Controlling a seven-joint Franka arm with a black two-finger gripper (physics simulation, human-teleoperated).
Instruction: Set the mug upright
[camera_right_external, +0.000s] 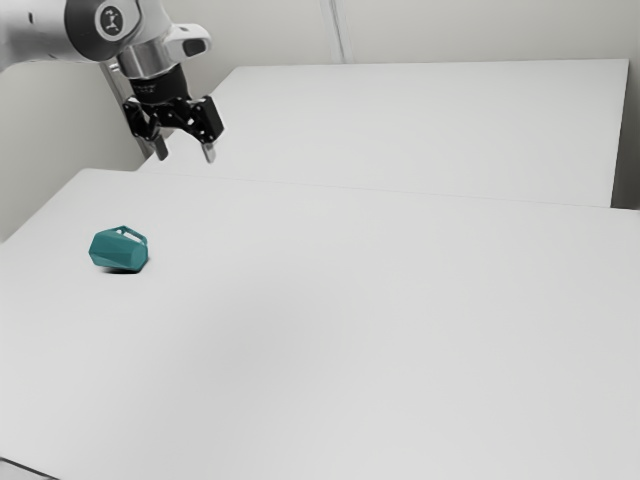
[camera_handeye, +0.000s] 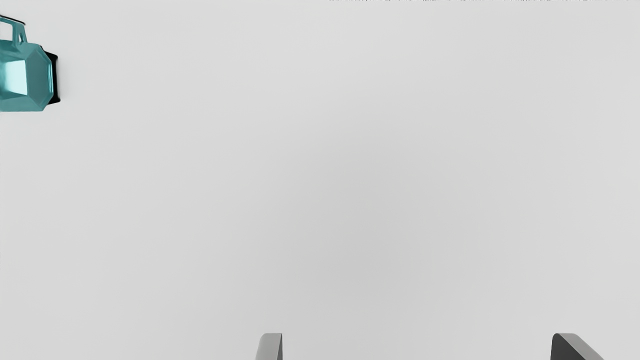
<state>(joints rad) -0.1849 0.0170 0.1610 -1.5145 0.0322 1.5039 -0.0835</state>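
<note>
In the exterior view's upper left, the white arm (camera_right_external: 38, 32) carries a round dark badge (camera_right_external: 112, 20) with a pale emblem, its detail too small to read. Fine light marks on the black collar (camera_right_external: 158, 84) lower down are likewise illegible. Below it, the gripper (camera_right_external: 185, 157) hangs above the white table (camera_right_external: 350, 340), its two fingers spread wide apart with nothing gripped between them.

The teal mug (camera_right_external: 119, 252) lies on its side on the table, at the left of the exterior view's frame, around mid-height, with its handle (camera_right_external: 131, 232) turned upward there. In the wrist view the mug is partly cut off by the frame, well apart from both fingers, and a bright reflection (camera_handeye: 16, 77) sits on its faceted body.
</note>
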